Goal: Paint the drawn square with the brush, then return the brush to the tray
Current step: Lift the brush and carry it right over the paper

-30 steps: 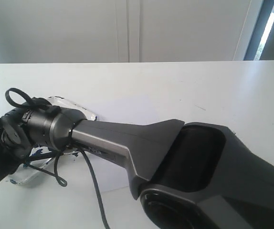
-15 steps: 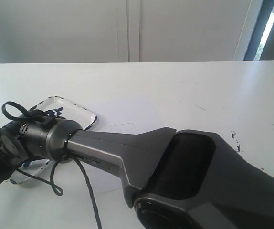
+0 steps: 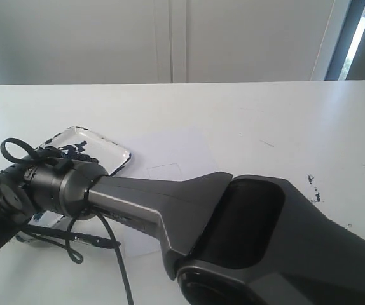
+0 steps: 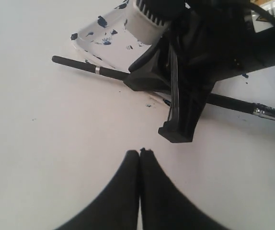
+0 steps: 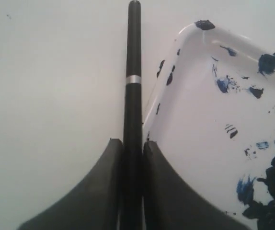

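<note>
The right claw (image 5: 132, 141) is pinched on the brush (image 5: 133, 96), lying on the surface (image 5: 46, 96) just outside the tray (image 5: 185, 36) rim. The left claw (image 4: 139, 153) sits closed and empty near the tray. If that pinch is slack the handle may swing; a finger could also snag the rim.

In the exterior view, the right arm (image 3: 189, 210) covers the near part of the tray (image 3: 103, 147), the near side of the paper (image 3: 176, 149) and most of the brush (image 3: 96, 240). We find the square (image 3: 164, 170) too faint to judge its fill. In the left wrist view the right gripper (image 4: 159, 103) hides the brush's middle, and the picture's edge cuts off the brush tip.
</note>
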